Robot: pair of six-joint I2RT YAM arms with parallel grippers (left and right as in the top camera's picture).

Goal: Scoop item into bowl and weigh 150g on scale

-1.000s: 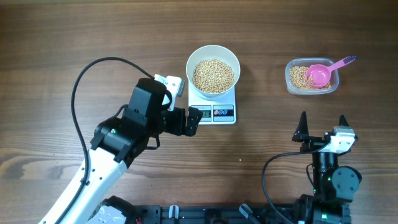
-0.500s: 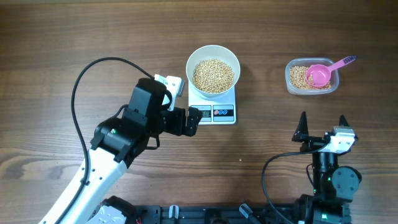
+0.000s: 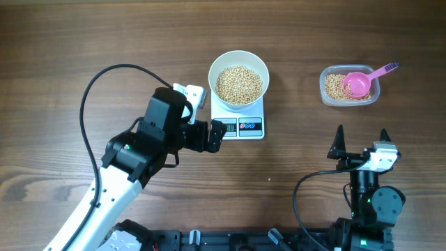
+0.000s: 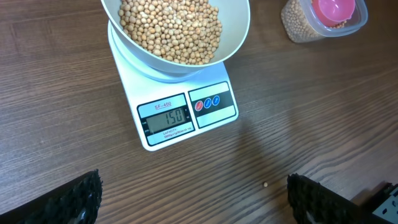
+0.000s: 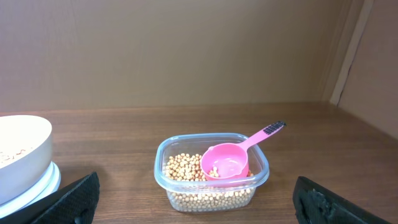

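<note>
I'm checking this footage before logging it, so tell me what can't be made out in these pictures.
Overhead: the digits on the scale are too small to read.
Left wrist: the top edge cuts off the far rim of the bowl, most of the plastic tub and the pink scoop.
Right wrist: the left edge cuts off most of the bowl and scale.
Right wrist: the scoop covers the beans beneath it.

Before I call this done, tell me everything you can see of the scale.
The scale is a small, flat, white unit that looks like plastic. It lies level on the wooden table, slightly skewed in the left wrist view. Its front panel has a grey display reading 150 and three round buttons, one red and two blue. The white bowl of beans sits on its platform and covers most of it. Nothing else touches the scale.
</note>
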